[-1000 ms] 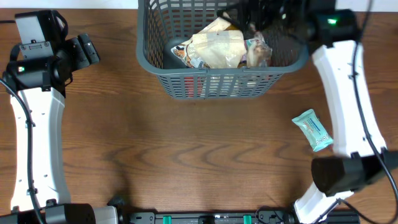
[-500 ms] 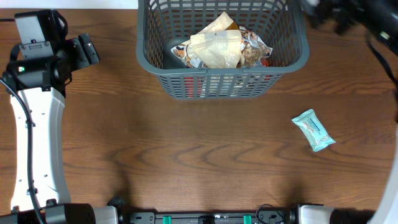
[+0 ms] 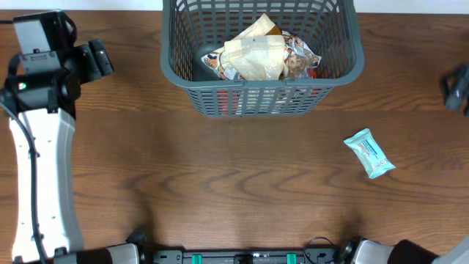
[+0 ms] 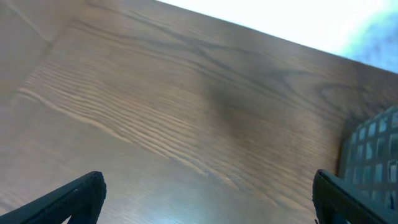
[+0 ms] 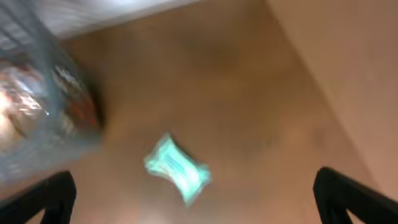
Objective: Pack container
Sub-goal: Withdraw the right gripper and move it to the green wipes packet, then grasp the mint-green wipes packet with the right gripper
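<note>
now both pairs of fingers (image 5: 43, 199) stand wide apart, holding nothing. the right gripper (image 5: 199, 200) hangs by the right edge overlooking 1 teal packet (image 5: 177, 169) lying loose there, probably its next pick; the left gripper (image 4: 210, 200) waits clear near the far left corner. the container (image 3: 260, 99) sits mid far edge, several packets (image 3: 256, 57) already inside.

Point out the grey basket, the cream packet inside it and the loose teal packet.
grey basket (image 3: 220, 100), overhead view, front lattice wall.
cream packet (image 3: 255, 59), overhead view, top face.
teal packet (image 3: 369, 153), overhead view, wrapper middle.
</note>
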### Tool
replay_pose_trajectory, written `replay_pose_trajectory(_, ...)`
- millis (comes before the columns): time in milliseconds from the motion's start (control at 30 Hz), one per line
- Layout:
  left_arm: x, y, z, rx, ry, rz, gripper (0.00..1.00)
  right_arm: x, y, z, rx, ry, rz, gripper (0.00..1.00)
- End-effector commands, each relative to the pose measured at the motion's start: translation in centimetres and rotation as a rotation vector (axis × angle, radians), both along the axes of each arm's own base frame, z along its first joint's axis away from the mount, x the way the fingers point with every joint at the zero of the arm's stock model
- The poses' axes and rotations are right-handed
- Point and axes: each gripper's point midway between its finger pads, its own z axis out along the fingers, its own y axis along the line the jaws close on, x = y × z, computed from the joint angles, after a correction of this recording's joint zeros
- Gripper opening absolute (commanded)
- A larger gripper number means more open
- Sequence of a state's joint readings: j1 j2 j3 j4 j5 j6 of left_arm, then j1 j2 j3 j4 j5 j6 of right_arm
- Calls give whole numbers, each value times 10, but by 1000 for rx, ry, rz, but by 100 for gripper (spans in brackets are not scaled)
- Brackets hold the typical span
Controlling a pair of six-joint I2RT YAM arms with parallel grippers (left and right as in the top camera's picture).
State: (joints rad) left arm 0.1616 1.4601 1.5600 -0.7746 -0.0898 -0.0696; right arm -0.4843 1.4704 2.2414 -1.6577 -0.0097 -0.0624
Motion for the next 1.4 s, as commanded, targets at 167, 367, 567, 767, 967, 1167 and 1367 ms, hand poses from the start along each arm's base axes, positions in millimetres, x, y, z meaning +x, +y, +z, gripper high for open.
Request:
replay_pose_trajectory(167, -46, -1, 62, 66, -136, 18, 99, -1, 15, -59, 187, 159, 92, 99)
replay_pose_trajectory(367, -66, -4, 82, 88, -181, 9, 99, -7, 29, -137, 291, 371, 274, 99)
replay_pose_trajectory(567, -67, -4, 84, 98, -187, 2, 99, -10, 31, -226, 368, 498, 323, 99)
replay_pose_trajectory(767, -61, -3, 88, 118, -203, -10, 99, -7, 31, -280, 343, 502, 410, 96)
replay_pose_trajectory(967, -57, -2, 95, 135, -229, -18, 99, 12, 30, -296, 216, 415, 658, 98)
replay_pose_trajectory(1167, -58, -3, 93, 144, -216, -27, 99, 20, 25, -299, 99, 391, 819, 99)
replay_pose_trajectory(1367, -59, -3, 92, 143, -210, -28, 99, 21, 23, -320, 97, 406, 859, 99)
